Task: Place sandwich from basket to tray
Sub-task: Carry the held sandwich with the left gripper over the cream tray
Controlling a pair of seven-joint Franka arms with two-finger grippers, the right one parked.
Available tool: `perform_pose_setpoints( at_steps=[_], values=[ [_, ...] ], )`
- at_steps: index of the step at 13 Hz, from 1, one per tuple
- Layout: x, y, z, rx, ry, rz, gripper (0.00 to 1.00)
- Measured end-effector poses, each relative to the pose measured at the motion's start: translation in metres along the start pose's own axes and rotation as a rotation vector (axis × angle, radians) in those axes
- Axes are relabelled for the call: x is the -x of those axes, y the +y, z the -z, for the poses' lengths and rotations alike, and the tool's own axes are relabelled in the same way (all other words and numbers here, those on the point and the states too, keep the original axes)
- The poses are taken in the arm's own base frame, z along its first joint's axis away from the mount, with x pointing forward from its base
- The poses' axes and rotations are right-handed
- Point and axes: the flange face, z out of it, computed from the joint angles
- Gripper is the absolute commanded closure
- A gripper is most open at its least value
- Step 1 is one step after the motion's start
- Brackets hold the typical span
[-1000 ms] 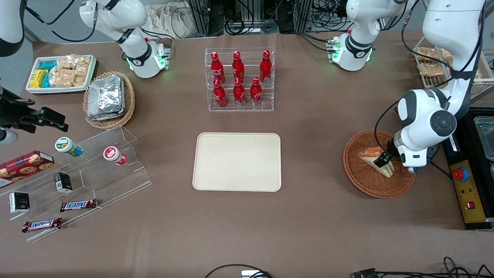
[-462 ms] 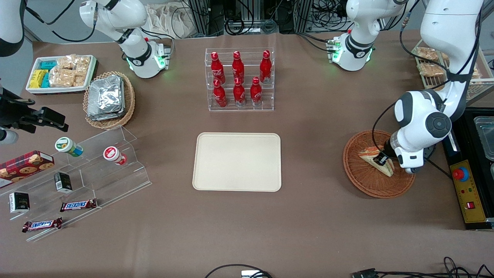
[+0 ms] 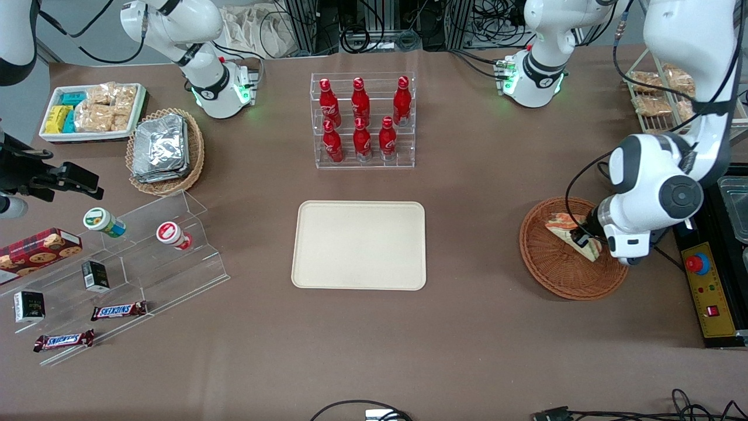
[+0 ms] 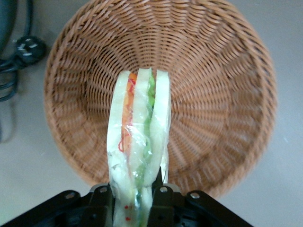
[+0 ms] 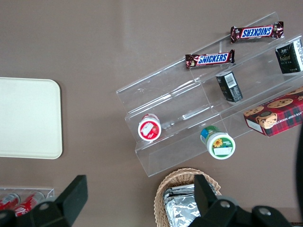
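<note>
Gripping one sandwich (image 4: 137, 142), pincer (image 4: 133, 198) above basket (image 4: 218, 94).

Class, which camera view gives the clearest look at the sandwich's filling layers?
The left wrist view: the sandwich stands edge-on above the basket, orange and green layers plain, pinched by the gripper. The front view shows only a small wedge partly covered by the arm. The right wrist view shows none of it.

Six red cola bottles (image 3: 362, 117) are counted in the clear acrylic rack (image 3: 363, 162). Two Snickers bars (image 3: 118, 310) are seen, along with two round wicker baskets (image 3: 570, 280) and one cream rectangular tray (image 3: 359, 245).

The gripper (image 3: 580, 238) is closed on the single plastic-wrapped triangular sandwich (image 3: 565, 229) above the basket.
</note>
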Motion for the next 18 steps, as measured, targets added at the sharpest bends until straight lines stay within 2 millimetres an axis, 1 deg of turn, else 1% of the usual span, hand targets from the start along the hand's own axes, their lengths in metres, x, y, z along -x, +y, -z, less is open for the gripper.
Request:
perform_pose_setpoints(
  at_steps=[1, 3, 4, 5, 6, 7, 8, 9, 10, 12, 14, 15, 16, 18],
  values=[
    [0.007, 0.003, 0.028, -0.019, -0.011, -0.05, 1.0],
    [0.023, 0.013, 0.087, -0.031, -0.017, -0.217, 1.0],
    [0.032, 0.022, 0.116, -0.018, -0.005, -0.308, 1.0],
    [0.045, 0.034, 0.139, 0.003, 0.016, -0.401, 1.0],
    [0.061, 0.048, 0.152, 0.018, 0.029, -0.486, 1.0],
    [0.08, 0.064, 0.154, 0.025, 0.029, -0.569, 1.0],
    [0.104, 0.084, 0.146, 0.021, 0.016, -0.64, 1.0],
    [0.13, 0.107, 0.13, 0.005, -0.006, -0.703, 1.0],
    [0.157, 0.13, 0.11, -0.022, -0.021, -0.758, 1.0],
    [0.207, 0.171, 0.067, -0.079, -0.049, -0.799, 1.0],
    [0.25, 0.206, 0.026, -0.102, -0.058, -0.836, 1.0],
    [0.266, 0.222, 0.006, -0.094, -0.044, -0.86, 1.0],
    [0.276, 0.236, -0.013, -0.075, -0.033, -0.876, 1.0],
    [0.277, 0.259, -0.048, -0.005, -0.019, -0.889, 1.0]
  ],
)
